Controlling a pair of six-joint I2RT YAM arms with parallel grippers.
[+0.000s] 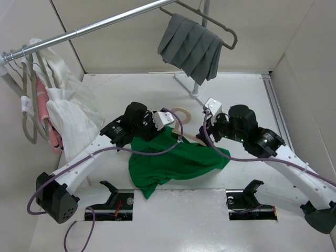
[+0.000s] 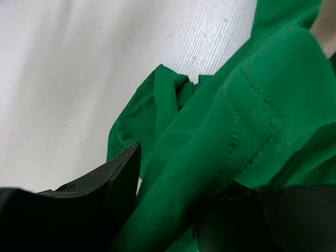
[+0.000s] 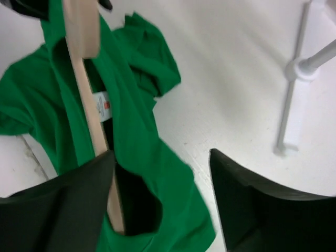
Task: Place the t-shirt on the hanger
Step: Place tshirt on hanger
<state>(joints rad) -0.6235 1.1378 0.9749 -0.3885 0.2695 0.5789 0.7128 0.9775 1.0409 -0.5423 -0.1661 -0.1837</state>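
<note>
T-shirt (image 1: 173, 160) — left jaws pinching, hanger (image 3: 81, 26) in collar

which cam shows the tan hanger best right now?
Right wrist: a long stretch of the hanger runs into the t-shirt neck opening, beside the white label. Top external shows its loop hook and part of an arm beyond the shirt; the rest is hidden. Left wrist shows mostly green cloth, with no hanger I can identify.

Surface: white table (image 1: 173, 226), faintly grained.
Centre: bright green t-shirt (image 1: 173, 160) lying crumpled on it.
Behind the shirt: tan hanger (image 1: 182, 112), its arm inside the collar; contact with the tabletop unclear.
Far side: white rack foot (image 1: 185, 83) standing on it.
</note>
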